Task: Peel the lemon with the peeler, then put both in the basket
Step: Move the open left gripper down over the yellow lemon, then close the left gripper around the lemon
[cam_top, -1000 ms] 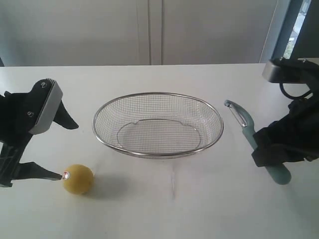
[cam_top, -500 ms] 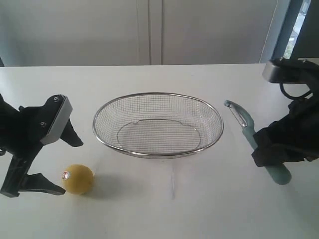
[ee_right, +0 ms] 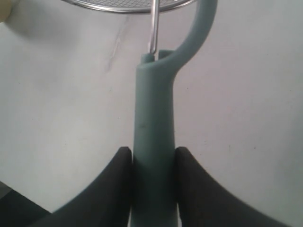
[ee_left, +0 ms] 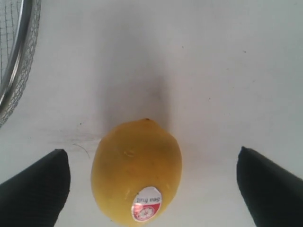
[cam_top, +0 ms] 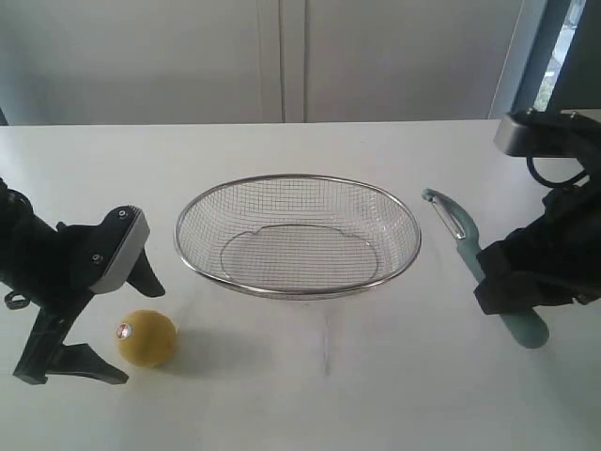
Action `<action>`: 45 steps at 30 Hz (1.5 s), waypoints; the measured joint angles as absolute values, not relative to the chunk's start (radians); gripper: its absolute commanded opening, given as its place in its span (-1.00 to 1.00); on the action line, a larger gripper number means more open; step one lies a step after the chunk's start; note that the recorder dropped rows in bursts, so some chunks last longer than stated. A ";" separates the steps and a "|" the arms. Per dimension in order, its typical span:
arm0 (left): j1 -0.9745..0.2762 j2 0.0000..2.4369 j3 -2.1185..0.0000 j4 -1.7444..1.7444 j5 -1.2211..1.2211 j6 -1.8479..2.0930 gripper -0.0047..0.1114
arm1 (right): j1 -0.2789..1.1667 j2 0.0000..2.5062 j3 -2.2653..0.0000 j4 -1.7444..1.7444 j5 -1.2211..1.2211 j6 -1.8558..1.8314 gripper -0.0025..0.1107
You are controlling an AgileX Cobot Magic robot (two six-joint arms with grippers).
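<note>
The yellow lemon [cam_top: 146, 338] with its red-and-white sticker lies on the white table, left of the wire basket [cam_top: 299, 291]. My left gripper [cam_top: 139, 333] is open wide and low over the table, one finger on each side of the lemon [ee_left: 137, 172] and neither touching it. In the left wrist view the left gripper [ee_left: 152, 153] shows the lemon nearer one finger [ee_left: 40, 184]. My right gripper [cam_top: 512, 299] is shut on the peeler [cam_top: 467, 246], right of the basket. In the right wrist view the right gripper [ee_right: 153, 152] clamps the blue-grey handle of the peeler [ee_right: 154, 109], blade head toward the basket.
The basket rim [ee_left: 14, 61] lies close beside the lemon and just beyond the peeler's head [ee_right: 128, 7]. A white wall runs behind the table [cam_top: 329, 404]. The right arm's dark body [cam_top: 554, 244] stands at the table's right edge.
My left gripper has dropped and swung toward the lemon, so its open fingers now straddle it. The right gripper and peeler have not moved.
</note>
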State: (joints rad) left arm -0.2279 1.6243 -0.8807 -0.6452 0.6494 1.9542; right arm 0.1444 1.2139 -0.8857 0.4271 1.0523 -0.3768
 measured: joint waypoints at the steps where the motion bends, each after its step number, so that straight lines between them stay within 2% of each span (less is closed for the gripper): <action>1: -0.228 1.630 -0.881 -0.649 0.644 1.955 0.73 | 0.144 1.214 -0.886 0.427 1.052 -0.377 -0.96; 45: -0.233 1.795 -0.882 -0.795 0.552 1.957 0.72 | 0.144 1.214 -0.886 0.427 1.048 -0.377 -0.96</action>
